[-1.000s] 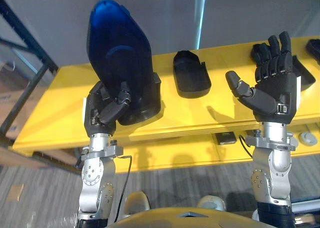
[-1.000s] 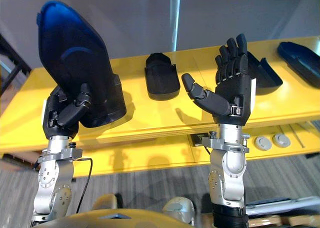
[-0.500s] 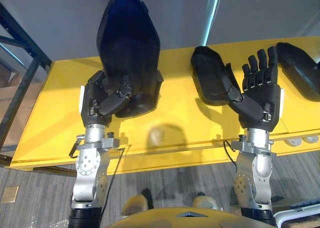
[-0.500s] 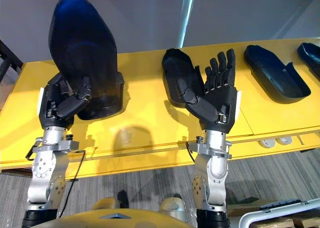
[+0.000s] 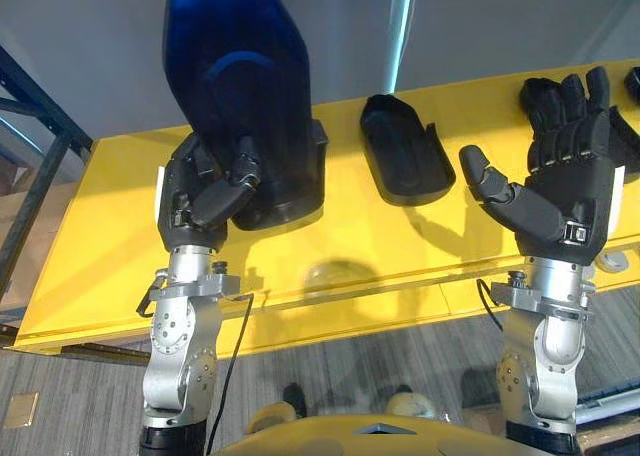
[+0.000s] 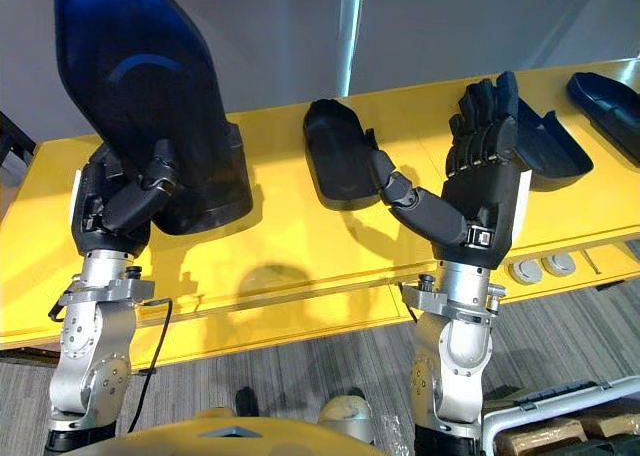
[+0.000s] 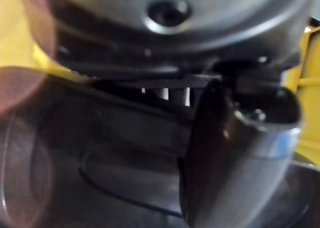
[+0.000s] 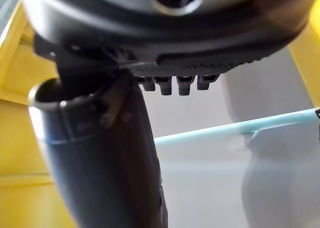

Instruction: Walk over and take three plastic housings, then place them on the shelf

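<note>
Holding a dark-blue plastic housing (image 5: 235, 86) upright, left hand (image 5: 205, 191) has fingers and thumb curled round its lower end. The hand is raised over the left half of the yellow table (image 5: 110, 246), and the housing's rounded top rises above the table's far edge. Left wrist view: the thumb (image 7: 225, 153) lies pressed against the dark shell.

Right hand (image 5: 565, 191): raised over the table's right half, palm towards the camera, fingers straight and pointing up, thumb spread sideways, nothing in it. Right wrist view agrees: the thumb (image 8: 100, 153) is extended with grey wall, a pale blue bar and yellow table past it.

On the table:
- second housing (image 5: 405, 151), black, lying hollow side up near the table's middle, between the two hands and touched by neither.
- third housing (image 6: 550, 146), towards the table's right end, partly hidden behind the right hand's fingers.
- fourth housing (image 6: 608, 94), at the table's far right corner, cut off by the view's edge.

Off the table's left end stands a dark metal rack (image 5: 45, 146).
</note>
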Controlling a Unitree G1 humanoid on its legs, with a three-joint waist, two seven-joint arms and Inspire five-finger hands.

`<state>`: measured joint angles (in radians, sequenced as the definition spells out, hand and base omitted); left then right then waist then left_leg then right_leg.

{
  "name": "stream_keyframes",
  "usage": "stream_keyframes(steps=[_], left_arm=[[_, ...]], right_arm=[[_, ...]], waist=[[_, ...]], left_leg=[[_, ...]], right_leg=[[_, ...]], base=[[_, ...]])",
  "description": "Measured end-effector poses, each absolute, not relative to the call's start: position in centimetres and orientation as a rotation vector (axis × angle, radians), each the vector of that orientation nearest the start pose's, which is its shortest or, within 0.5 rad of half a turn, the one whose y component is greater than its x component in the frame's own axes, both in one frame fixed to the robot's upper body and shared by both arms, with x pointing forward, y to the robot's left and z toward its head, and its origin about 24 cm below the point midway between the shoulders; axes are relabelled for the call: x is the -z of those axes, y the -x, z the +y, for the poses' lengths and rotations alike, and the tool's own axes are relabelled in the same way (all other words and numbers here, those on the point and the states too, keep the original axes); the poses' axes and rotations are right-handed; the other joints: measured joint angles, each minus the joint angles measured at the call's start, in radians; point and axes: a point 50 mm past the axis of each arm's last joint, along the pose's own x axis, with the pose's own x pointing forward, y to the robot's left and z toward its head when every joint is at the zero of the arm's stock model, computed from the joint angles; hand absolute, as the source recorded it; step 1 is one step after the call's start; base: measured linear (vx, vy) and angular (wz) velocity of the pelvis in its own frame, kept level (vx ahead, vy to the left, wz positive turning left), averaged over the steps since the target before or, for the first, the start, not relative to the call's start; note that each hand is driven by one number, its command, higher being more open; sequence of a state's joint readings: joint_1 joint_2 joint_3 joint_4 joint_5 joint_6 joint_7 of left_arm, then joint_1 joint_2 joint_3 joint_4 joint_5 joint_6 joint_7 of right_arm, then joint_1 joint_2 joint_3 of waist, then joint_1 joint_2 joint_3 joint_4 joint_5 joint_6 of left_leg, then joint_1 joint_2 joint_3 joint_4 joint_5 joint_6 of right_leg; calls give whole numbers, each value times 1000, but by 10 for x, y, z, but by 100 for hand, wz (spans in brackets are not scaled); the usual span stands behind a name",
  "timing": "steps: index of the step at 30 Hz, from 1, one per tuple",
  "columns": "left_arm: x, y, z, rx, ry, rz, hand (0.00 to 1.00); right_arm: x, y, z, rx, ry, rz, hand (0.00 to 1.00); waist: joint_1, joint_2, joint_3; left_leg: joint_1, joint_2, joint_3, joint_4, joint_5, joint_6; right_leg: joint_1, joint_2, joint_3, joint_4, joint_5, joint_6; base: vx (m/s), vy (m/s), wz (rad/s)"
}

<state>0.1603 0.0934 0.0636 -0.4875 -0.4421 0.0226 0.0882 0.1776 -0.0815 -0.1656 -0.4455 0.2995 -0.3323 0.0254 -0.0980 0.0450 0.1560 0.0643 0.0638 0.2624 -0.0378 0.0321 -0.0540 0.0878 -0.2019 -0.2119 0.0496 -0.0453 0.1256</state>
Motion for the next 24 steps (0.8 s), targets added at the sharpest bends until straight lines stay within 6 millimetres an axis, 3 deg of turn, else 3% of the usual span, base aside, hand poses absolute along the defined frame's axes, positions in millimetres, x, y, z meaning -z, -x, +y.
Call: stream_keyframes(steps=[6,13,18,21,22,24], left_arm=[[-105,-219,188,-88,343,-160,0],[-102,-241,189,-86,320,-91,0],[-84,-249,191,-84,336,28,0],[-80,-259,194,-95,319,64,0],[-74,-276,203,-140,305,105,0],[-68,-282,209,-177,304,131,0]], right_arm=[[-135,-197,-197,51,-123,-596,100],[-136,-200,-181,-106,-94,-589,100],[-140,-205,-169,-196,-90,-602,100],[-141,-209,-162,-241,-118,-604,100],[-138,-217,-150,-322,-141,-591,100],[-139,-218,-142,-384,-129,-585,100]], waist=[[-12,-1,-1],[-14,-2,-2],[-14,-2,-3],[-12,-2,-5],[-13,5,-11],[-13,9,-14]], left_leg=[[16,2,16,-44,31,-1],[17,1,19,-44,37,0],[16,2,17,-45,45,2],[16,2,12,-46,51,3],[15,2,8,-50,61,5],[14,4,9,-51,63,5]], right_leg=[[-14,9,12,-1,14,2],[-16,9,20,-3,23,2],[-15,9,17,-3,28,0],[-12,9,12,-3,33,-1],[-8,10,10,-13,43,1],[0,14,9,-33,54,-1]], base=[[-24,3,-7],[-3,6,-2],[-8,1,1],[-72,13,5],[-125,24,2],[-94,19,0]])
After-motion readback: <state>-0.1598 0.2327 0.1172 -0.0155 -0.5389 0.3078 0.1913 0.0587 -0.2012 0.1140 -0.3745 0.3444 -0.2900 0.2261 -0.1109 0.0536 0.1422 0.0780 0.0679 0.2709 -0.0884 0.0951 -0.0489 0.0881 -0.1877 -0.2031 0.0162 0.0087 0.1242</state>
